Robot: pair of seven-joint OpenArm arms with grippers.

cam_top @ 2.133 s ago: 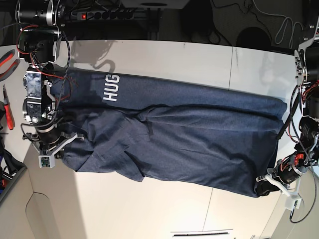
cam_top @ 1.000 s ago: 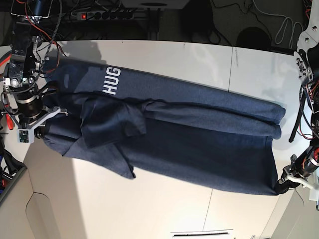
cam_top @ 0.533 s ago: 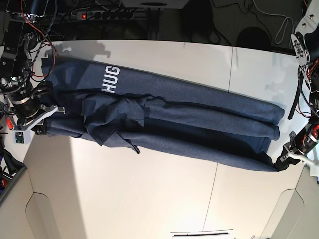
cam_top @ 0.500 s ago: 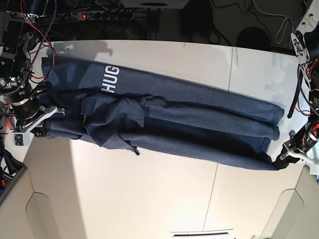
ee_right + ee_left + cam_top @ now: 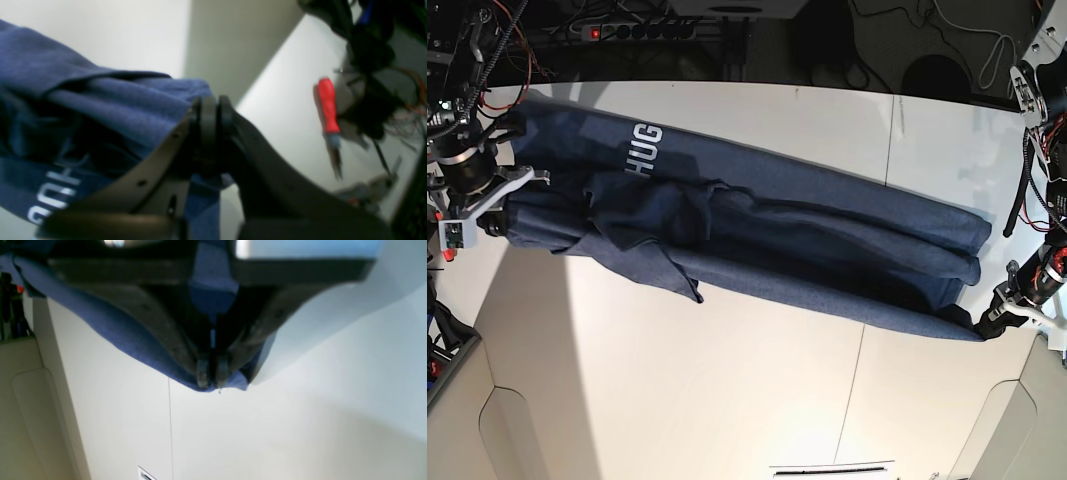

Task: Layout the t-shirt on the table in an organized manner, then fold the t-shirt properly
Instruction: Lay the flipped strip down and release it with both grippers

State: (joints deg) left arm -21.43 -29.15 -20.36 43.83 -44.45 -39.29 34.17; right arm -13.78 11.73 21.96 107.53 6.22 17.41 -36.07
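Observation:
The navy t-shirt [image 5: 757, 240] hangs stretched in a long band across the white table [image 5: 727, 400], white lettering "HUG" [image 5: 642, 150] at its left end. My right gripper [image 5: 499, 215] at the base view's left is shut on the shirt's left edge; the wrist view shows its fingertips [image 5: 211, 106] pinching blue cloth [image 5: 100, 100]. My left gripper [image 5: 984, 322] at the base view's right is shut on the shirt's lower right corner; its wrist view shows the fingertips [image 5: 210, 373] clamped on the cloth edge [image 5: 133, 340] above the table [image 5: 267, 433].
A thin seam line [image 5: 875, 260] runs across the table. A red-handled tool [image 5: 328, 106] lies on the table by its left edge near cables. A power strip [image 5: 627, 30] and cables lie behind the table. The table's near edge curves at the lower left [image 5: 487, 420].
Both grippers have pulled the shirt tauter. The right gripper moved up and left with its end, and the loose lower fold has drawn in to a narrower band.

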